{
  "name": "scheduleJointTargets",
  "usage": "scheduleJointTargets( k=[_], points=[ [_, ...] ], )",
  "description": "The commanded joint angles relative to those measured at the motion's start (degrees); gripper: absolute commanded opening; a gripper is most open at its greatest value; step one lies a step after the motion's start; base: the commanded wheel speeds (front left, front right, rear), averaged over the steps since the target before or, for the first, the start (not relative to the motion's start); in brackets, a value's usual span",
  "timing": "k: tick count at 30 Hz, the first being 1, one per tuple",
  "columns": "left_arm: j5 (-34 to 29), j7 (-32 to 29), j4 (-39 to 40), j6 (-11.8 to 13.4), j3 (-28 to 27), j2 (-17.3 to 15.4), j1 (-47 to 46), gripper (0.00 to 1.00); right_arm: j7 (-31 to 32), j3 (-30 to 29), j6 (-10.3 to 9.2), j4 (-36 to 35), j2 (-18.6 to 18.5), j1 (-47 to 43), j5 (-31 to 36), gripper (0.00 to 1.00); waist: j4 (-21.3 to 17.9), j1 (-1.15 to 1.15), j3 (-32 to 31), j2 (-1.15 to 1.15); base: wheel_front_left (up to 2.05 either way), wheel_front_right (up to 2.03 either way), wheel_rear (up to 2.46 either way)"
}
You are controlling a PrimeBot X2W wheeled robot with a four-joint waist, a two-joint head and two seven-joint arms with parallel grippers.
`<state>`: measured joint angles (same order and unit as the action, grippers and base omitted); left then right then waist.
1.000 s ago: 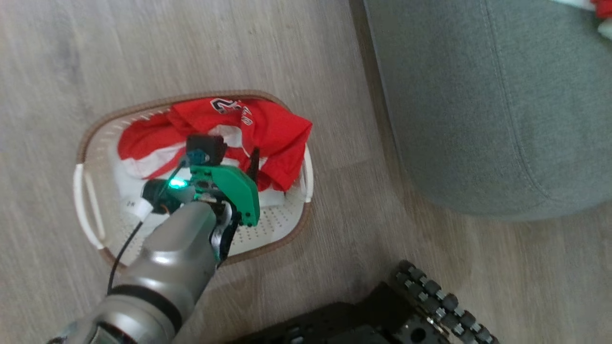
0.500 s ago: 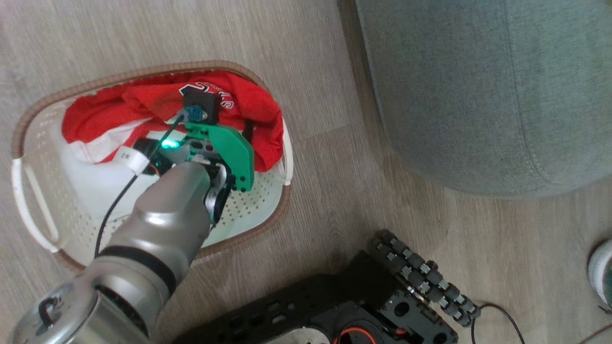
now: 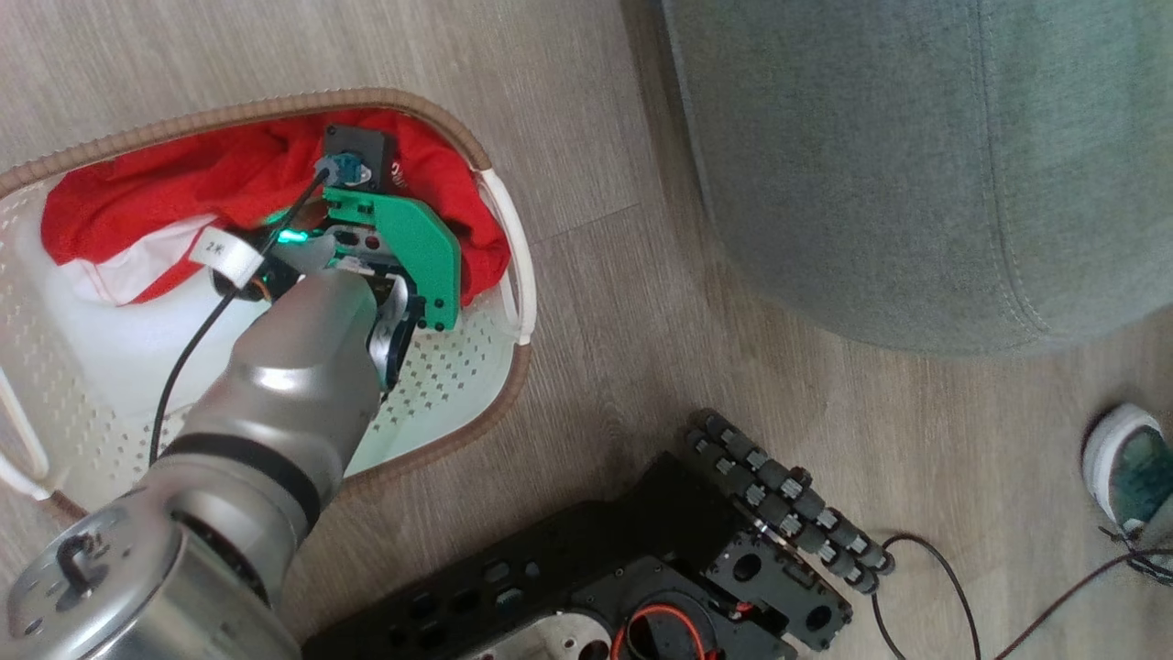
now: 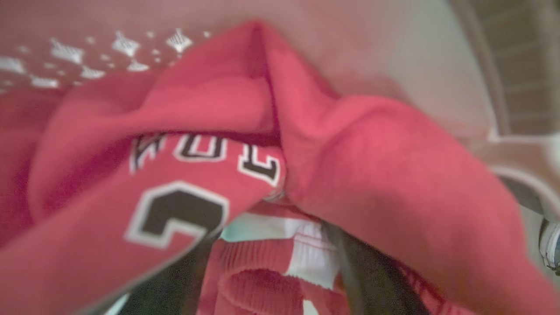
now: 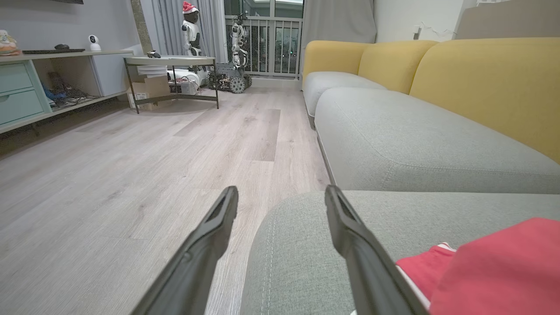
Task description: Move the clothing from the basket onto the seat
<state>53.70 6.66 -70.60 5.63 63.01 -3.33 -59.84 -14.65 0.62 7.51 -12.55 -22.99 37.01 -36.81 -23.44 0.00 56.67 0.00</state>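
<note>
Left gripper sits in the red clothing at the basket's far rim. Folds hide its fingertips, so its grip is unreadable. Right gripper, spread, hovers over the seat's corner beside a cut-off red garment.

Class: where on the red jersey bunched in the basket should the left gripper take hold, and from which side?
Pinch the raised fold of the clothing beside the black lettering, coming down through the basket's open top. The thin fabric is heaped there in a ridge that the left gripper's spread fingers could probably close around; the walls block side approaches.
</note>
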Motion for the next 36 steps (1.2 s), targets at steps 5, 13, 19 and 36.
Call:
scheduleJointTargets(
  k=[5,13,19,36],
  points=[
    [1.24,0.04,0.39,0.37,0.85,0.46,0.25,0.7,-0.35,0.26,-0.02,-1.11,-0.29,-1.76,-0.19,1.0,-0.35,0.0,-0.03,0.0,0.0,0.0,0.0],
    [2.49,1.12,0.51,0.2,2.12,0.46,0.08,0.0,-0.35,0.34,-0.02,-0.83,-0.49,-1.53,-0.26,1.0,0.29,0.0,-0.48,0.0,0.0,0.0,0.0],
    [3.82,3.11,1.81,-0.31,3.24,0.46,1.05,0.0,-0.35,0.57,-0.02,-0.41,-1.09,-1.81,-0.05,1.0,1.61,0.0,-3.09,0.0,0.0,0.0,0.0],
    [7.9,8.26,9.92,-2.17,5.32,0.46,9.09,0.0,-0.35,0.03,-0.02,1.11,-4.31,-8.14,2.01,1.0,8.01,0.0,-18.6,0.0,0.0,0.0,0.0]
  ],
)
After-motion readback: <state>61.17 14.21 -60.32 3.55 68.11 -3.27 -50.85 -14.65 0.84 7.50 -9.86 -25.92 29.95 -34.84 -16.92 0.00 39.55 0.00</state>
